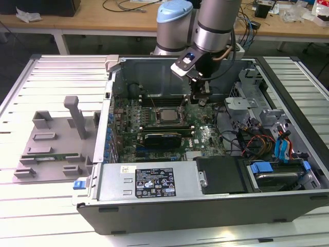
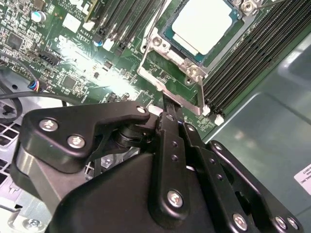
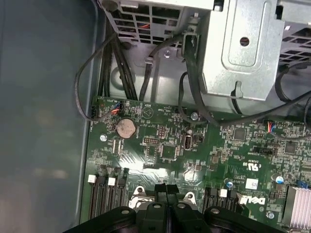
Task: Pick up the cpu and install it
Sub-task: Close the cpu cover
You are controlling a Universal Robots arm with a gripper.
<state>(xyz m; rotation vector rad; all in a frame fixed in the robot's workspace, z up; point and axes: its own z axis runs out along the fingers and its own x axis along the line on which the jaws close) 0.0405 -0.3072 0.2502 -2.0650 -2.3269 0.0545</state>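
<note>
The cpu (image 1: 168, 115), a flat square chip with a dull silver top, lies in its socket on the green motherboard (image 1: 203, 135) inside the open computer case. In the second wrist view the cpu (image 2: 204, 24) sits inside the metal socket frame (image 2: 163, 80). My gripper (image 1: 199, 101) hangs just to the exterior view's right of the socket, low over the board. Its black fingers (image 2: 168, 114) are shut together with nothing between them, tips down at the frame's corner by the thin wire lever (image 2: 200, 94). In the first wrist view the fingertips (image 3: 160, 190) stand side by side over the board.
A grey fixture (image 1: 51, 139) holding a long green memory stick (image 1: 49, 156) lies on the slatted table at the exterior view's left. A black card (image 1: 163, 137) stands in front of the socket. Metal drive cages (image 1: 257, 110) and cables (image 1: 257, 141) crowd the case's right.
</note>
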